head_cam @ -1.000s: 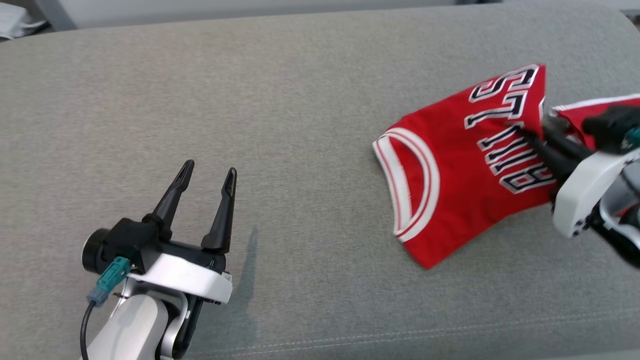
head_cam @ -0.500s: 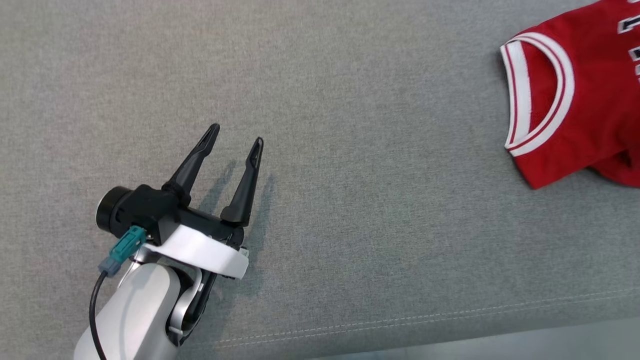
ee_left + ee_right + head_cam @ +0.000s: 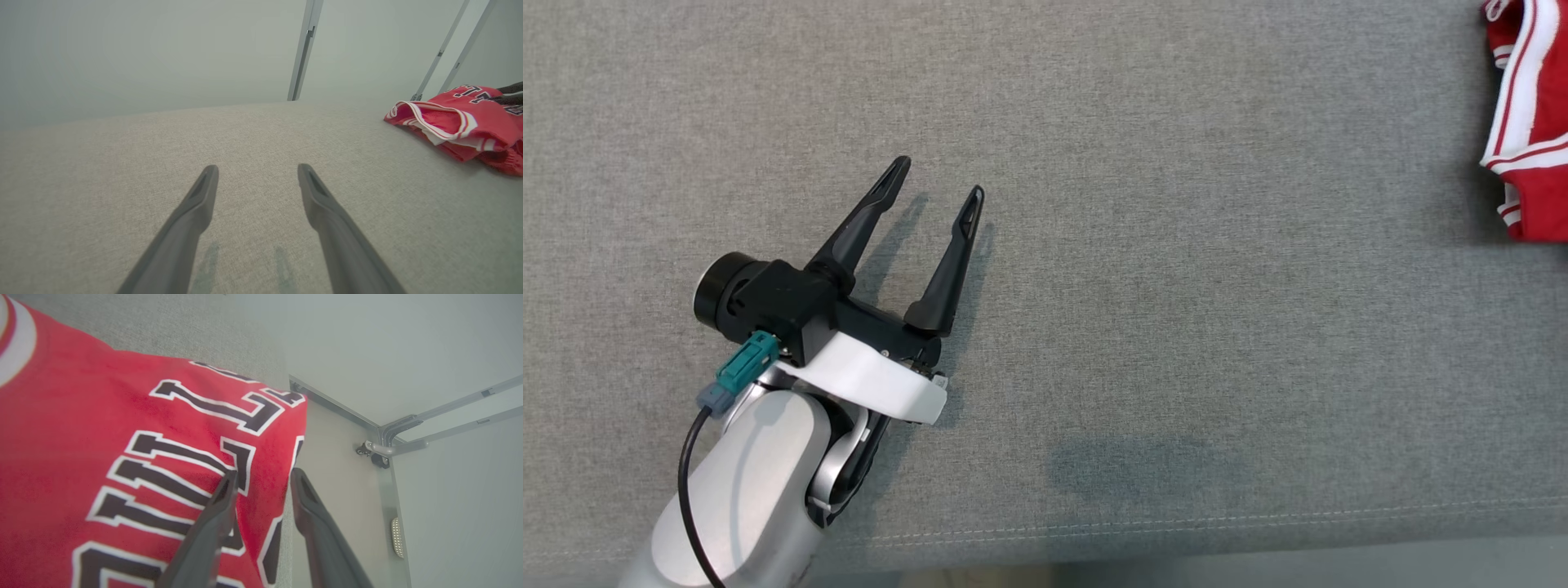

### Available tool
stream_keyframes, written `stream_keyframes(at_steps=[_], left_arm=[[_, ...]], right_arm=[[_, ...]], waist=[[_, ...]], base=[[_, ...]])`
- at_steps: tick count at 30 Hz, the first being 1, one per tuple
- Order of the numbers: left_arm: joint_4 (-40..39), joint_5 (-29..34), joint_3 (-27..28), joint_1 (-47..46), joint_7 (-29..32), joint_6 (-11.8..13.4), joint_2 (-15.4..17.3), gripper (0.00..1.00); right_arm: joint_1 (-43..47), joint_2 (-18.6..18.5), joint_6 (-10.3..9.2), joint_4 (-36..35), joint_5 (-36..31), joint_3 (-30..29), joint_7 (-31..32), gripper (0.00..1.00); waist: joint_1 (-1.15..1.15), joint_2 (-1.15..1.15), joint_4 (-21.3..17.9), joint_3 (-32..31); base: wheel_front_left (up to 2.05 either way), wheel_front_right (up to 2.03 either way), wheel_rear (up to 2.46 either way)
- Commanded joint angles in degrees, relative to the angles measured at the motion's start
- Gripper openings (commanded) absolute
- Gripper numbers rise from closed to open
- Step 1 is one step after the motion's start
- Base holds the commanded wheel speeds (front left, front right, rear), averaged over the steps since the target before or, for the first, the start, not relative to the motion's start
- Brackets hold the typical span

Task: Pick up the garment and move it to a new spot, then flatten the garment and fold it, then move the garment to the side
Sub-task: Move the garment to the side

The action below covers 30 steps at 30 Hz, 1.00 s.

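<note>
Right gripper (image 3: 263,473) dragged garment (image 3: 1550,90) rightward.

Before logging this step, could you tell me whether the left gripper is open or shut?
Open: the left gripper holds nothing, its fingers apart above the cushion.

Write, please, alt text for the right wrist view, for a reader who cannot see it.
A red jersey with dark, white-edged letters lies on a grey fabric surface, and the right gripper has its two dark fingers astride the jersey's edge. Beyond, grey metal rails cross a pale background.
</note>
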Motion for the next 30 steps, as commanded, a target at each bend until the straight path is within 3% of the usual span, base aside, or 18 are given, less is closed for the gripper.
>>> stream_keyframes(at_steps=[1, 7, 12, 15, 22, 30], left_arm=[[-1.17, 0.65, 1.76, -1.99, -0.42, -0.29, 0.9, 1.0], [-0.68, 0.77, 1.54, -2.11, -0.24, -0.32, 1.47, 1.0], [-0.2, 0.09, 1.74, -0.81, 0.55, 0.1, 2.21, 1.0], [-0.1, -0.74, 2.49, 0.87, 0.78, 0.74, 2.96, 1.0], [-0.89, -2.93, 5.53, 5.97, 0.13, 2.97, 4.82, 1.0], [-1.76, -4.65, 8.68, 10.4, -0.91, 5.1, 5.91, 1.0]], right_arm=[[1.23, -1.63, -0.01, 1.03, -1.65, -0.81, -1.36, 1.0], [1.11, 5.93, -0.01, 10.61, -8.88, -9.75, -11.07, 1.0], [1.42, 13.73, -0.01, 10.59, -13.36, -16.88, -21.06, 1.0], [3.54, 19.27, -0.01, 4.21, -14.98, -20.48, -22.63, 1.0], [18.8, 32.11, -0.01, -21.59, -16.27, -24.2, -22.77, 1.0], [31.3, 38.84, -0.01, -34.42, -16.44, -22.73, -22.78, 1.0]], waist=[[0.0, 0.0, 0.3, 0.26], [0.0, 0.0, -0.98, -0.71], [0.0, 0.0, -2.9, -4.15], [0.0, 0.0, -3.59, -7.11], [0.0, 0.0, -1.82, -13.58], [0.0, 0.0, 2.35, -18.42]], base=[[0.0, 0.0, 0.0], [0.0, 0.0, 0.0], [0.0, 0.0, 0.0], [0.0, 0.0, 0.0], [0.0, 0.0, 0.0], [0.0, 0.0, 0.0]])
